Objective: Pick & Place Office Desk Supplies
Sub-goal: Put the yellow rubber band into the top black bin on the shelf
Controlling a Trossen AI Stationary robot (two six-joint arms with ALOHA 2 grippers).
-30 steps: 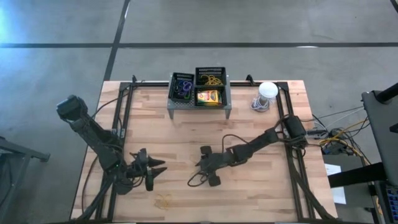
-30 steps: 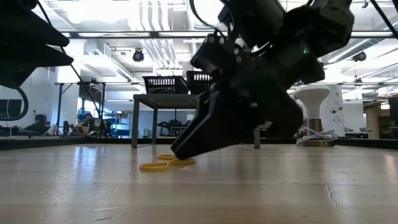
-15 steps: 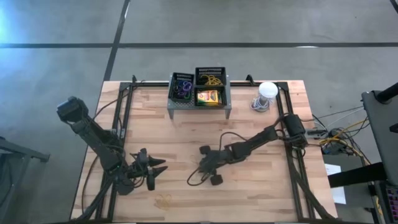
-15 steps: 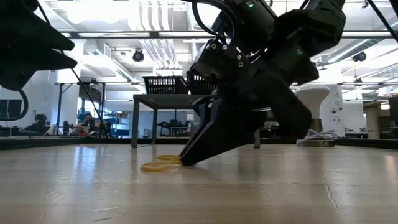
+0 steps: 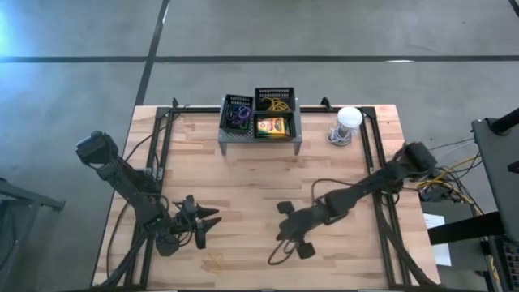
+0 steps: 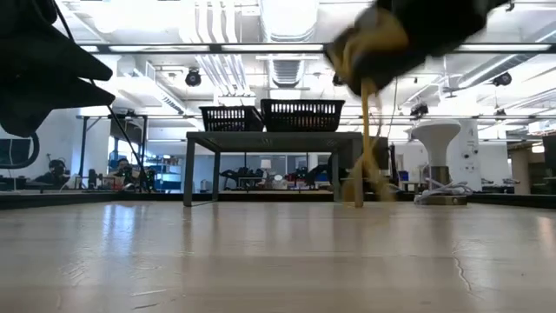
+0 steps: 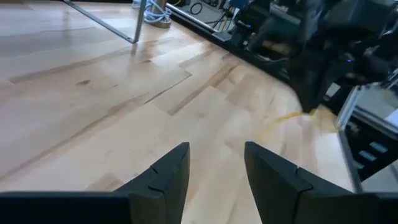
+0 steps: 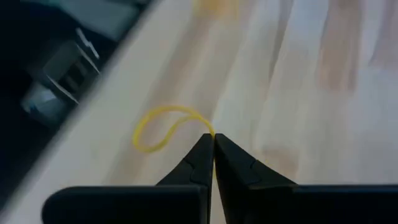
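My right gripper point(image 5: 280, 237) is near the table's middle front, raised, and shut on a thin tan rubber band point(image 8: 163, 127). In the low view the band point(image 6: 363, 130) shows as a blurred strand under the gripper. My left gripper point(image 5: 209, 221) is open and empty at the front left, a little above the wood point(image 7: 214, 165). More tan bands point(image 5: 215, 261) lie flat on the table near the front edge. A crayon box point(image 5: 273, 126), coloured loop bands point(image 5: 237, 118) and tan bands point(image 5: 278, 104) lie in the rack's baskets. My right gripper pinches the rubber band at one point of its loop point(image 8: 210, 132), between the very ends of its two fingers. The rest of the loop stands out slack beyond the fingertips. In the low view it hangs below the gripper, off the table.
The grey mesh rack point(image 5: 259, 139) with black baskets stands at the far middle. A white-domed round object point(image 5: 347, 120) stands at the far right. Black rails point(image 5: 381, 219) and cables run along both sides. Bare wood lies between the two grippers.
My right gripper has dipped to the tan bands on the table, then risen and swung toward the table's right and near edges. The band has come off the wood with it and now hangs under the fingers. My left gripper has stayed put.
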